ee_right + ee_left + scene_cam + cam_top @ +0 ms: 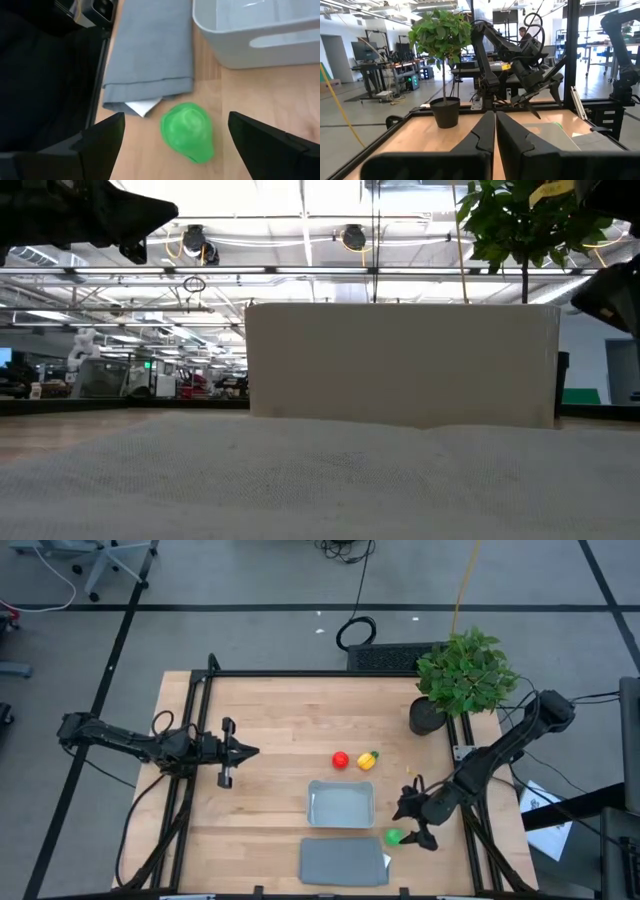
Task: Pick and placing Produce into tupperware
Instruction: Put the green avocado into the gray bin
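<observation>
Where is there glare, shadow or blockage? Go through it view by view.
High view: even light, no glare. Low view: a pale block hides most of the scene. Left wrist view: the shut left claw fills the bottom. Right wrist view: highlights on the tupperware; the open right claw frames the green produce.

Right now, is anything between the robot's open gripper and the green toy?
No. In the right wrist view, the right gripper is open around the green produce, with only bare wooden table between fingers and toy. The high view agrees.
</observation>
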Robot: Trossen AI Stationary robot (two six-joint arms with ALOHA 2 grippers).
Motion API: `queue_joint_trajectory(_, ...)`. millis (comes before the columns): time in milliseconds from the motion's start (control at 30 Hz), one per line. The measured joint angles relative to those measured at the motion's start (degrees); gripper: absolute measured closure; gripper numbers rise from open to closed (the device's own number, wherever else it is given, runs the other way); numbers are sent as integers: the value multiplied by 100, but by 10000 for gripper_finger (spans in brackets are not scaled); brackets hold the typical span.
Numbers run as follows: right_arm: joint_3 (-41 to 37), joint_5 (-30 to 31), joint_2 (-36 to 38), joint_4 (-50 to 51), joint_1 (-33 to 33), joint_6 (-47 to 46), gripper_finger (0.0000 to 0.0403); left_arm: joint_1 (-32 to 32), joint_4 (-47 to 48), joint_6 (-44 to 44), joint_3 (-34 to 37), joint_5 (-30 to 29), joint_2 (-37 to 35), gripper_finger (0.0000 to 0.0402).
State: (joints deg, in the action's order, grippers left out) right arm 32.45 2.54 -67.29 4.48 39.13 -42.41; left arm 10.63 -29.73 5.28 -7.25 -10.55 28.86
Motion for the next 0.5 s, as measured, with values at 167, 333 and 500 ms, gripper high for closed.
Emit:
queue_joint_trajectory(167, 0, 52, -198, -8, 0, 46, 55, 0, 1, 0, 0, 0, 0, 380)
queue_joint_trajectory(333, 0, 60, -486, -104, 0, 103, 55, 0, 3, 0, 0, 2, 0, 380)
queue_joint_trajectory(500, 0, 59, -713, -507, 28, 124, 55, 0, 42, 0, 0, 2, 0, 380)
